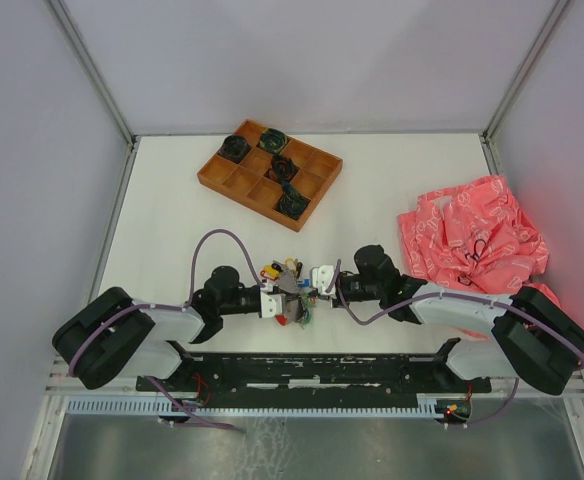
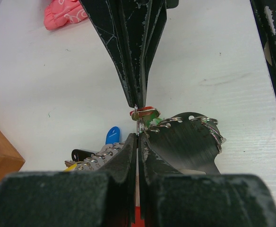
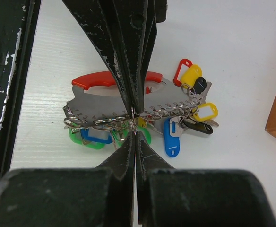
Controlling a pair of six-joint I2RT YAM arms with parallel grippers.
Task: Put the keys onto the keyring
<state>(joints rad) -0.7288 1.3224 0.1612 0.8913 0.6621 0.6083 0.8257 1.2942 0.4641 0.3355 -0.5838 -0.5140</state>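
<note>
The keyring lies on the table between my two grippers; it has a red curved handle (image 3: 93, 78) and a grey metal plate (image 3: 98, 106) with numbered holes, and it also shows in the top view (image 1: 292, 283). Keys hang from the plate on small split rings, with blue (image 3: 172, 142), yellow (image 3: 206, 111) and green (image 3: 88, 143) tags. My left gripper (image 2: 138, 135) is shut on a thin split ring (image 2: 138, 124) at the plate's edge. My right gripper (image 3: 135, 131) is shut on the same small ring from the opposite side. The two gripper tips nearly touch (image 1: 294, 291).
A wooden compartment tray (image 1: 242, 180) holding dark coiled bundles stands at the back left of the table. A crumpled pink bag (image 1: 472, 240) lies at the right. The black base rail (image 1: 312, 365) runs along the near edge, close in front of the keyring.
</note>
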